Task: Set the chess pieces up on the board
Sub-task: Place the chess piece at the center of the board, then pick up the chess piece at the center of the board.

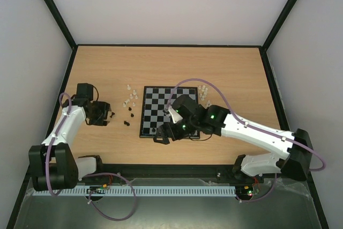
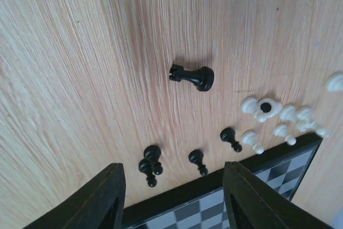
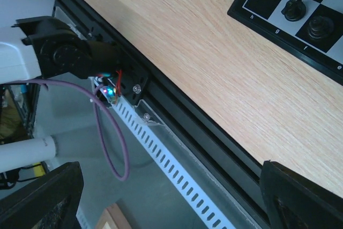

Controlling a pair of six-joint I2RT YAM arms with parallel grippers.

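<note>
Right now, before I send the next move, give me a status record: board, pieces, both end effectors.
board: chessboard, mostly bare
on board: two black pieces in the near edge row
left of board: black pawns upright, black rook on its side, left whitish pieces clustered
right of board: right whitish pieces by the far corner
left end effector: open, empty, above the table left of the board
right end effector: open, empty, at the board's near left corner

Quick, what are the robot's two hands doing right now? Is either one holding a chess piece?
The left gripper is open, holding nothing.
The right gripper is open, holding nothing.
</note>
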